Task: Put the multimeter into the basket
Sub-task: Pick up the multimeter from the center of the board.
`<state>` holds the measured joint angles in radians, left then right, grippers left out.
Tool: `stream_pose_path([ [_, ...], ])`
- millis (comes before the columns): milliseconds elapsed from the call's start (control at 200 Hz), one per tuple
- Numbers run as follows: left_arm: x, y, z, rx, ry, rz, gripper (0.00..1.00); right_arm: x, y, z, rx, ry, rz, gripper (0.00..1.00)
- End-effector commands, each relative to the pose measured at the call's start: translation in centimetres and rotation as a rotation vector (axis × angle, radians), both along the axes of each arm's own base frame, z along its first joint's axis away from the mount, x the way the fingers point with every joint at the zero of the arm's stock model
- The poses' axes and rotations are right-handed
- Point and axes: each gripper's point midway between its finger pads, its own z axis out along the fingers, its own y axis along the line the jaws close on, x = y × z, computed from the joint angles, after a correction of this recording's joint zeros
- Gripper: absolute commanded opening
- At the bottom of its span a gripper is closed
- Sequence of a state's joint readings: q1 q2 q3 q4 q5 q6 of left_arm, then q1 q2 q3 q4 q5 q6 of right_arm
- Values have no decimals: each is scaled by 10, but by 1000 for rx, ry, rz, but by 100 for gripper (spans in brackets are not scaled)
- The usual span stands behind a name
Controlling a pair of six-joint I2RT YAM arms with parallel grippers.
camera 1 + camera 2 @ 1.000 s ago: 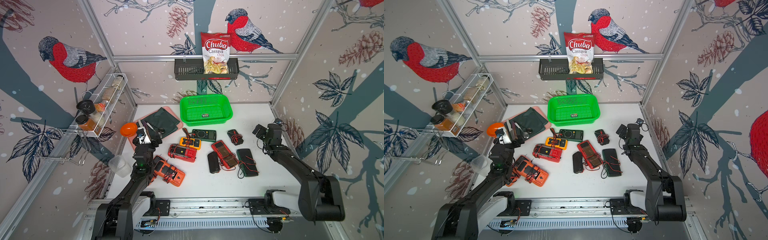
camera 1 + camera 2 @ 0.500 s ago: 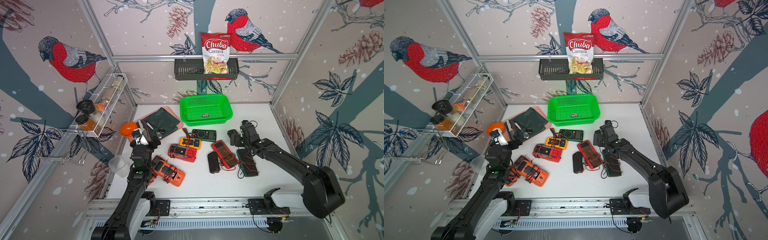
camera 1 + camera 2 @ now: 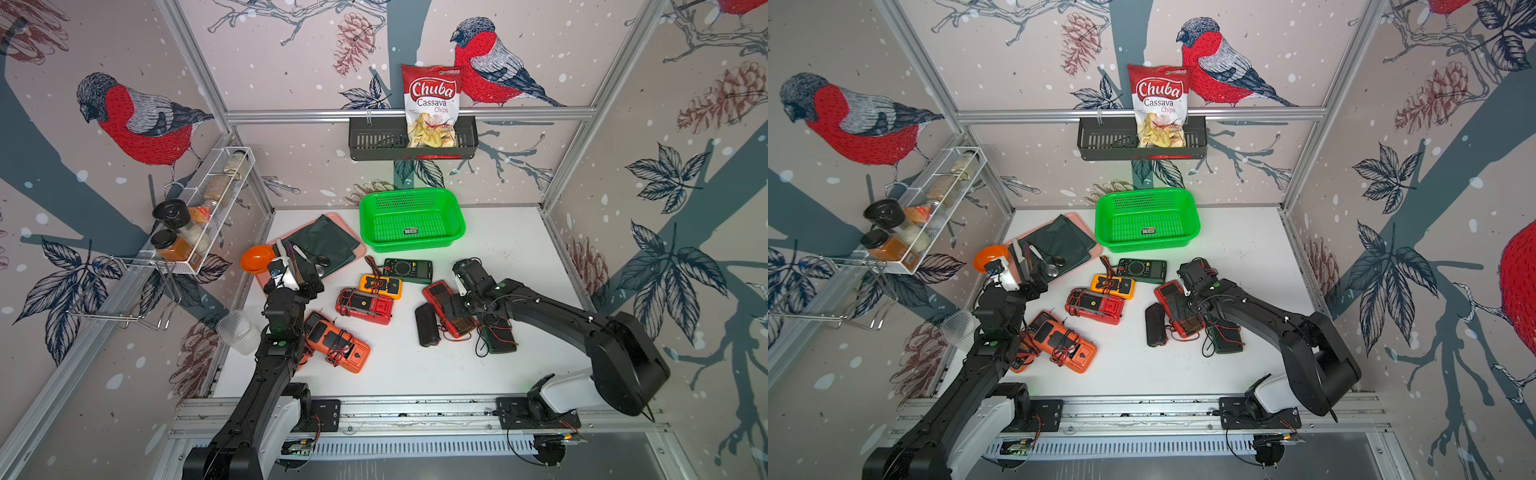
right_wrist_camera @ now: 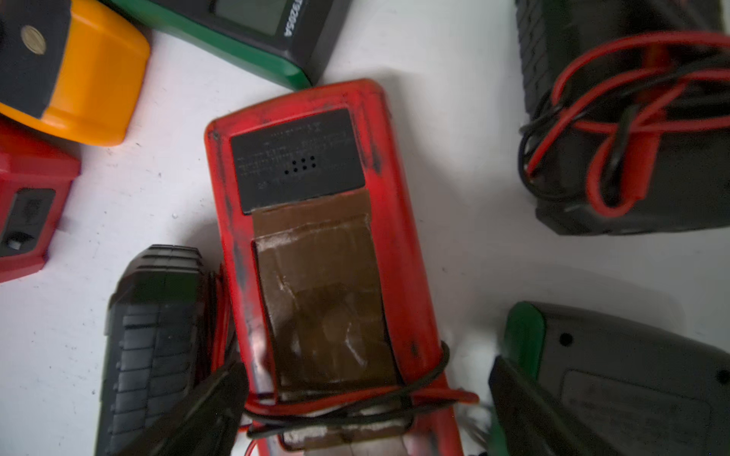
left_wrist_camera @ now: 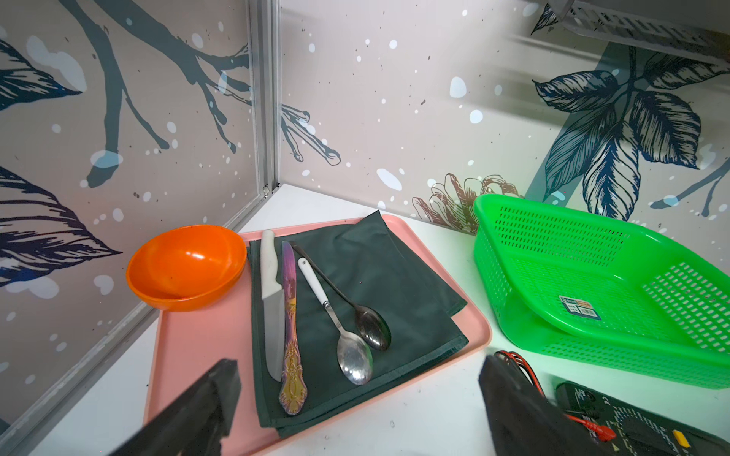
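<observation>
Multimeter (image 4: 312, 221) sits between jaws of open right pincer (image 4: 365, 371).

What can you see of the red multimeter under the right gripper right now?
The red plastic multimeter is scuffed and lies flat on the white table, apparently back up. It shows a black label plate with small holes, and brown tape is patched over the rest. Red and black leads wrap one end. A black ribbed case lies close alongside. The open right gripper straddles the wrapped end without gripping it.
</observation>
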<state>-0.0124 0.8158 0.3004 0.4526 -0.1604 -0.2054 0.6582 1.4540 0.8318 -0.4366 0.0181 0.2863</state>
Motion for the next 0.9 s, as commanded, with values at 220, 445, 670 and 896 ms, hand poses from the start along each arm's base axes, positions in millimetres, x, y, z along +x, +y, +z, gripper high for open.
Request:
stream_pose_path([
  [220,3,0,1,-4,-8,1,98,-13,5,-26,-90,84,53,100],
  [445,4,0,0,-4,-5,0,98,-4,8,-32,-99,77,30,100],
  [670,5,-2,-2,-5,3,-9,98,-2,8,-48,-122,107,28,100],
  [896,5,0,-3,-3,6,0,98,-1,4,-55,-150,119,26,100],
])
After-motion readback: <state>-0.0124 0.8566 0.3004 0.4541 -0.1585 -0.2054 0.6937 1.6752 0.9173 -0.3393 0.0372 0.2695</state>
